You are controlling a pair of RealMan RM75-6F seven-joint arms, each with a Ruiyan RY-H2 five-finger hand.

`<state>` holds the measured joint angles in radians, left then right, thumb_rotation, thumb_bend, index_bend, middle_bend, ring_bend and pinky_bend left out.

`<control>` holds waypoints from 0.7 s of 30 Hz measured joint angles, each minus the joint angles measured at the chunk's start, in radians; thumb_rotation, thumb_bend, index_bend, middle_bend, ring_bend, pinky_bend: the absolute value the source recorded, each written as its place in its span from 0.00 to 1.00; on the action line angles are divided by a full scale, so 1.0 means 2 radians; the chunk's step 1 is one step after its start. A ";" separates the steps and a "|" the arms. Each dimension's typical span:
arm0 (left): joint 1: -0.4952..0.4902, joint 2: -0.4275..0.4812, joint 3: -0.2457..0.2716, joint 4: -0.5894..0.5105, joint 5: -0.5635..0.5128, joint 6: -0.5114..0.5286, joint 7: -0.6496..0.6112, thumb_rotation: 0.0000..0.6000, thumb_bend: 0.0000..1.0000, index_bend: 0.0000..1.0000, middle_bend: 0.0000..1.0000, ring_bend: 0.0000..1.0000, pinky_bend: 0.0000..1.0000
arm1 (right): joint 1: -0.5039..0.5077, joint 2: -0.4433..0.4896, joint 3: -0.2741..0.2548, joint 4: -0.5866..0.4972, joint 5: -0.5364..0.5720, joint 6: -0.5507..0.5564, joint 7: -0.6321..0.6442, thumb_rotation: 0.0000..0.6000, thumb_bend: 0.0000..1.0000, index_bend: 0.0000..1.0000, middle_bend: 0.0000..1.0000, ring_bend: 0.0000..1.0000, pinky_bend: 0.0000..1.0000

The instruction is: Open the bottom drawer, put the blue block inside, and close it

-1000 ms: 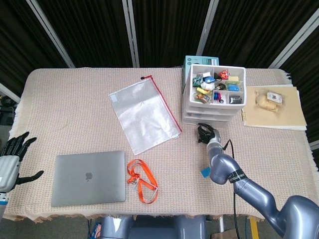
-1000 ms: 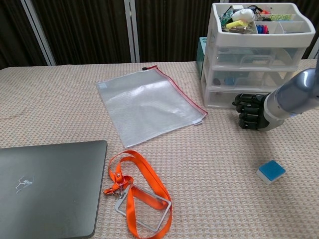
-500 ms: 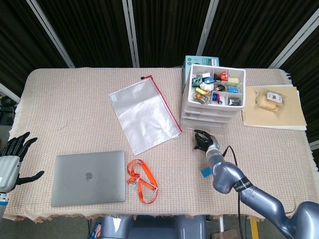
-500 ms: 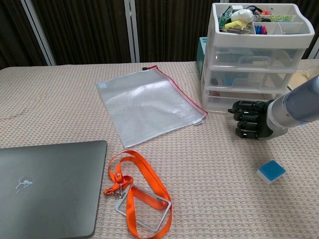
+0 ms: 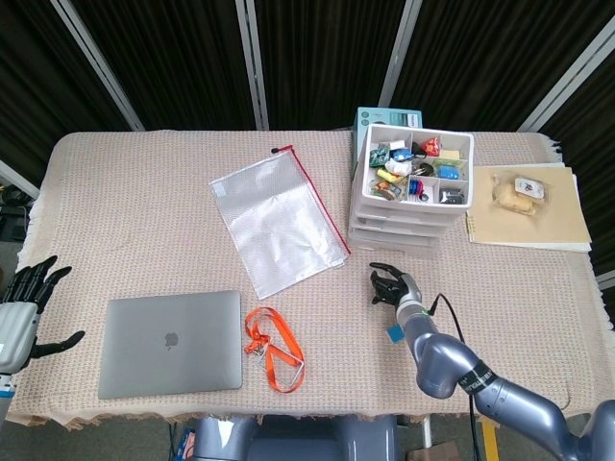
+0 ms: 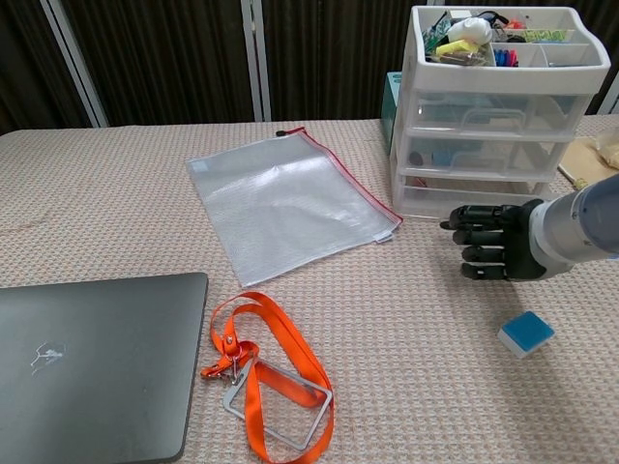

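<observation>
The white drawer unit [image 5: 411,192] [image 6: 484,126] stands at the back right of the table. Its bottom drawer [image 6: 455,197] looks drawn a little way forward. A small blue block [image 6: 526,333] [image 5: 395,332] lies on the cloth in front of the unit. My right hand [image 6: 486,253] [image 5: 391,285] hovers just in front of the bottom drawer, fingers stretched out and apart, holding nothing. It is apart from the block, which lies nearer to me and to its right. My left hand [image 5: 24,305] hangs open off the table's left edge.
A clear zip pouch [image 5: 277,222] lies left of the drawers. A closed laptop [image 5: 171,343] and an orange lanyard [image 5: 274,348] lie near the front. A tan folder with a packet [image 5: 527,204] sits right of the unit, and a teal box [image 5: 384,118] behind it.
My right hand has drawn back from the bottom drawer toward me and its fingers have spread. The drawer front looks slightly further out. The left hand and the block have not moved.
</observation>
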<state>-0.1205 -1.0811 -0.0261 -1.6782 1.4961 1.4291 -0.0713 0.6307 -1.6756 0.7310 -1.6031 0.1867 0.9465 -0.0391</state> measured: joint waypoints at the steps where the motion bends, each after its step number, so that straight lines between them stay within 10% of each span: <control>1: 0.000 0.000 0.000 0.000 0.000 0.001 0.001 1.00 0.18 0.13 0.00 0.00 0.00 | -0.002 0.003 -0.003 -0.007 -0.015 0.003 -0.001 1.00 0.48 0.26 0.82 0.83 0.71; 11: 0.003 -0.006 -0.001 0.002 0.002 0.009 0.013 1.00 0.18 0.13 0.00 0.00 0.00 | -0.020 0.044 -0.062 -0.070 -0.201 0.070 -0.029 1.00 0.45 0.20 0.82 0.82 0.70; 21: 0.002 -0.008 -0.002 0.001 -0.002 0.006 0.020 1.00 0.18 0.13 0.00 0.00 0.00 | -0.007 0.060 -0.092 -0.039 -0.185 0.080 -0.074 1.00 0.45 0.21 0.82 0.82 0.71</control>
<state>-0.1167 -1.0970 -0.0302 -1.6758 1.4914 1.4403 -0.0305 0.6172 -1.5550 0.5461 -1.6812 -0.1843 1.1063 -0.1881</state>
